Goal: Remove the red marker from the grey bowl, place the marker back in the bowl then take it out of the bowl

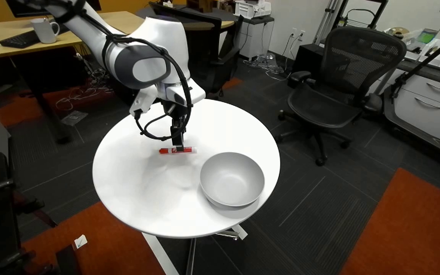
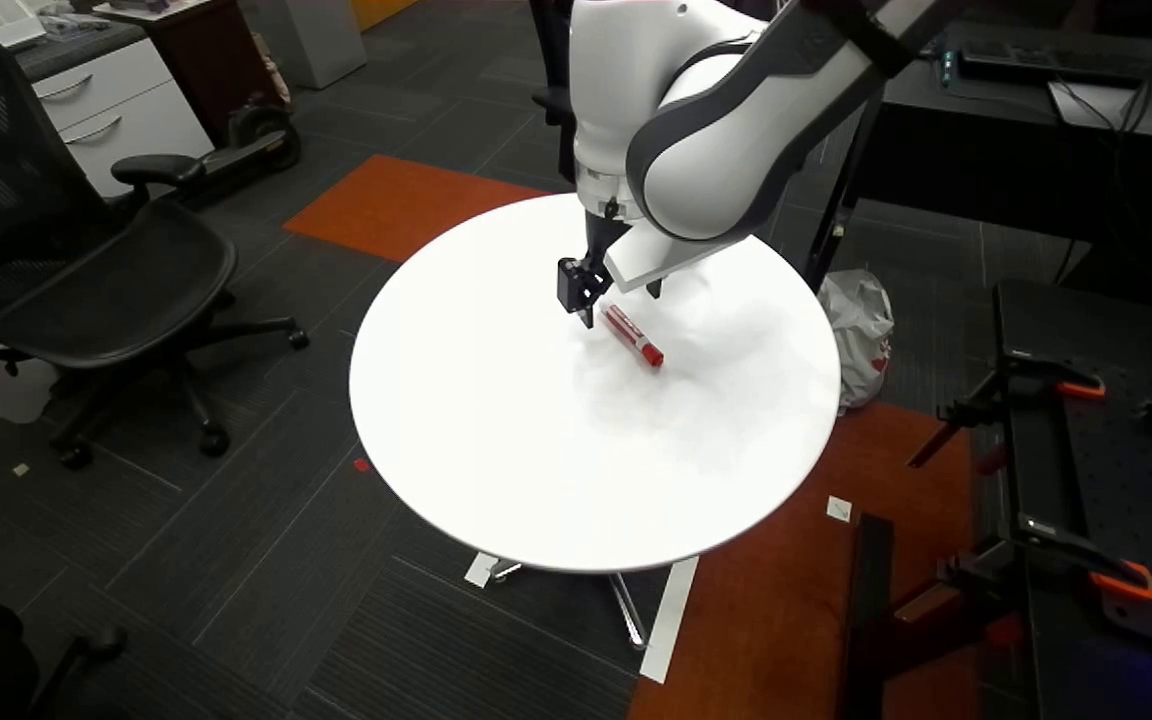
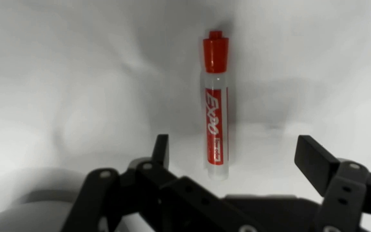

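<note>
The red marker lies flat on the white round table, its red cap pointing up in the wrist view. My gripper stands open over it, one finger on each side of the lower barrel, touching neither side. The marker sits nearer the left finger. In both exterior views the gripper is low over the marker. Toward the table's edge, to the right in an exterior view, the grey bowl stands with nothing inside. Part of the bowl shows at the wrist view's lower left.
Around the table are black mesh chairs and a wooden desk carrying a white mug. A black bench with orange-handled clamps stands beside the table. The table's rim stands clear above the carpet.
</note>
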`<state>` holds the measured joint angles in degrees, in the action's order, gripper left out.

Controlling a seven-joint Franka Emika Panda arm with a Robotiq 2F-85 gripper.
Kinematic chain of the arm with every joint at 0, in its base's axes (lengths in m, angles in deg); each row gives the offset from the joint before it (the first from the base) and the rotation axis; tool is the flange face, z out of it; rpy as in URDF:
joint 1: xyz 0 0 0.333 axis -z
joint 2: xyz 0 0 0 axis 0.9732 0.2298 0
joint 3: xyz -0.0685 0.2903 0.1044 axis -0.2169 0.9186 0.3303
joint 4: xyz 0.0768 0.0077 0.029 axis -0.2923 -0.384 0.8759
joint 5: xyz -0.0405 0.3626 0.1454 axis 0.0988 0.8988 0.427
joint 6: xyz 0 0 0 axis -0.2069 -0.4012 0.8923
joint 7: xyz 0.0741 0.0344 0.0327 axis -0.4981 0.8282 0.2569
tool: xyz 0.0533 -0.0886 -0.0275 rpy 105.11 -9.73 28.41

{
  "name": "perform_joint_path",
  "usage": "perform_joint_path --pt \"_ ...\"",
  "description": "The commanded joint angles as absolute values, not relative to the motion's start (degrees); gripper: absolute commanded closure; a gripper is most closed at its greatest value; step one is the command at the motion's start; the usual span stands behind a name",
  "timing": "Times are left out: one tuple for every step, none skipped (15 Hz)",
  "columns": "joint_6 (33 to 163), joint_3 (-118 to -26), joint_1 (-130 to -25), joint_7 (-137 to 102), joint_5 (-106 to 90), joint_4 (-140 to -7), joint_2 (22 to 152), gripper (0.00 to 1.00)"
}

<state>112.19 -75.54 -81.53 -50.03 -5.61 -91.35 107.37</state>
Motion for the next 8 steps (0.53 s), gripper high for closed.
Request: perform_joint_path --pt "112.43 -75.48 -80.99 -48.69 -2.78 -90.92 107.62 0.00" --pt "112.47 -75.41 -80.90 -48.63 -2.35 -90.98 107.78 0.00" --pt "112.49 -75.40 -80.85 -48.62 -2.00 -90.98 107.96 0.00" --pt "112.49 -75.34 -80.78 -48.53 -1.68 -90.97 108.16 0.00" --pt "112.45 -75.36 -80.76 -48.49 -1.51 -90.95 108.35 0.00" --pt "112.33 -75.39 -80.75 -48.45 -1.43 -90.85 108.61 0.00" --pt "112.23 -75.38 -80.73 -48.37 -1.40 -90.74 108.83 0.00" --pt "112.11 -75.49 -80.82 -48.46 -1.48 -90.57 109.10 0.00"
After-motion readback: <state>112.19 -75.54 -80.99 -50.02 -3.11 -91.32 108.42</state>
